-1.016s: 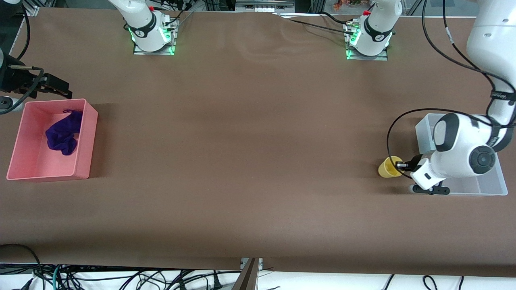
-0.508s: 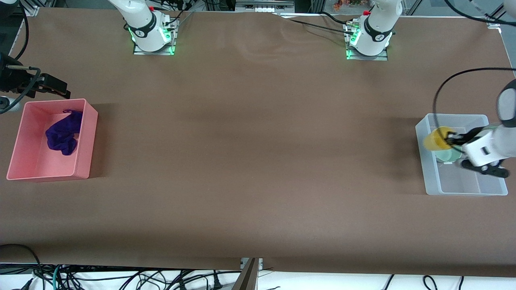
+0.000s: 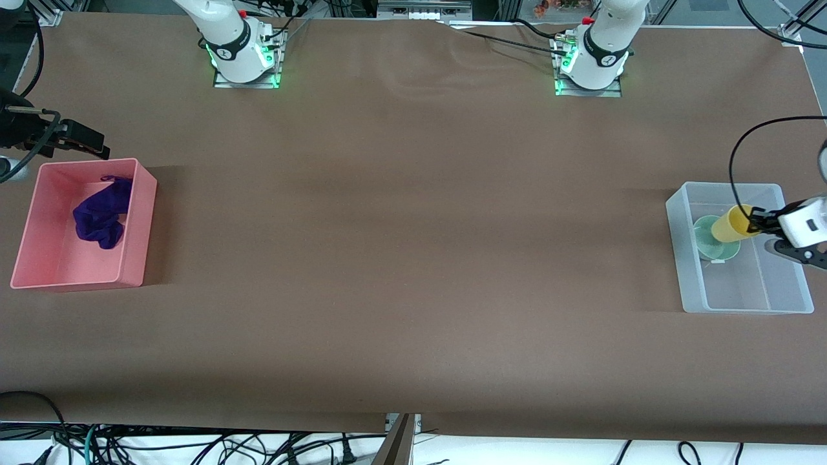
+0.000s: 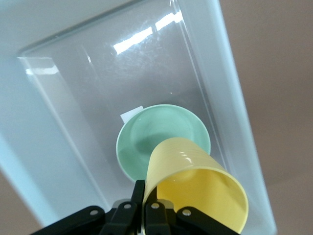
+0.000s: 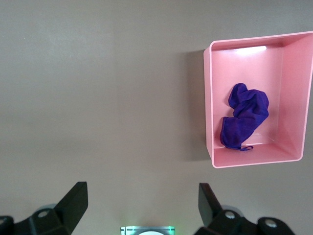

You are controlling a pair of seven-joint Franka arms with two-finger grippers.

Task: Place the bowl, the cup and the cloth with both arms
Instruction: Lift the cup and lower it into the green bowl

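From my station I see the left gripper (image 3: 757,221) up in the air over the clear plastic bin (image 3: 685,258) that sits at the left arm's end of the table (image 3: 413,258). Its fingers are pinched together on the rim of the yellow cup (image 3: 732,223), and the cup hangs tilted on its side, its base pointing down toward the bin. In the left wrist view the cup (image 4: 195,183) shows its open mouth toward the camera, with the black fingers (image 4: 138,198) closed on its edge. Directly under the cup I can see the mint-green bowl (image 3: 709,240) resting upright on the floor of the bin, in the half of the bin farther from the front camera; in the wrist view the bowl (image 4: 156,134) lies partly covered by the cup, beside a small white label on the bin floor. At the right arm's end of the table the pink bin (image 3: 145,213) holds the purple cloth (image 3: 99,216), bunched and wrinkled, lying inside against the wall that faces the table's middle. The right gripper (image 3: 90,143) waits in the air just off the pink bin's corner that is farthest from the front camera, over bare table. The right wrist view shows its two fingers (image 5: 73,203) spread wide apart with nothing between them, and the pink bin (image 5: 210,98) with the cloth (image 5: 244,115) below.
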